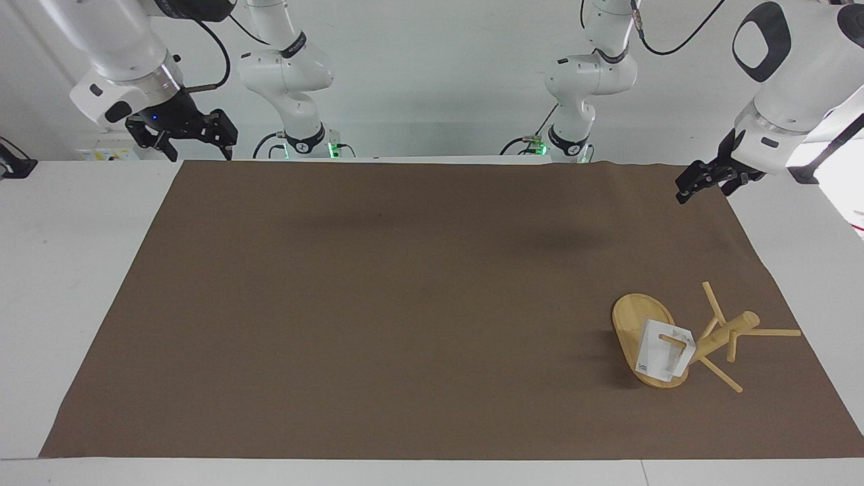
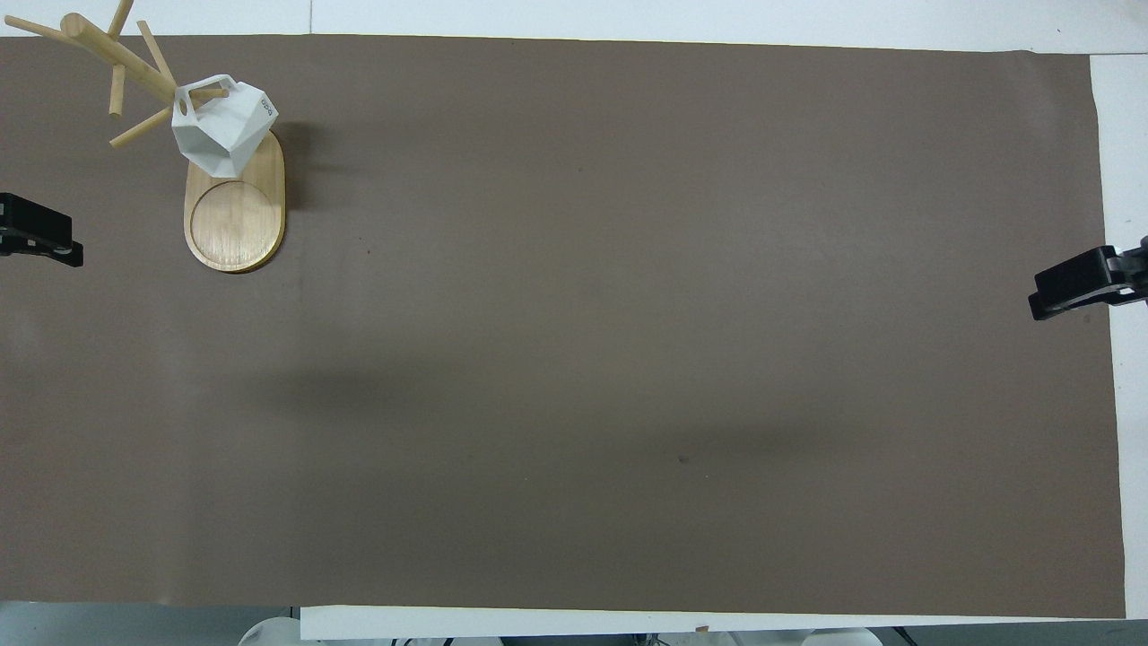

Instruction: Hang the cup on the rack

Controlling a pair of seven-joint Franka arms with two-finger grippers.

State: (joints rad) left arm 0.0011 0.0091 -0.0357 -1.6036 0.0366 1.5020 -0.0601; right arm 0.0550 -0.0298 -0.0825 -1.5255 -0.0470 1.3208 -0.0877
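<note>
The bamboo rack [image 1: 725, 334] [image 2: 235, 215] stands on its oval base toward the left arm's end of the table, away from the robots. The white faceted cup [image 1: 665, 351] [image 2: 224, 126] hangs by its handle on one of the pegs, over the base. My left gripper [image 1: 698, 189] [image 2: 63, 242] is open and holds nothing, raised over the mat's edge at the left arm's end, well apart from the rack. At the right arm's end my right gripper [image 1: 202, 150] [image 2: 1045, 296] waits, open and raised above the mat's edge.
A brown mat [image 1: 405, 304] covers most of the white table [image 1: 81, 270]. Nothing else lies on it. Both arm bases stand along the table's edge at the robots' end.
</note>
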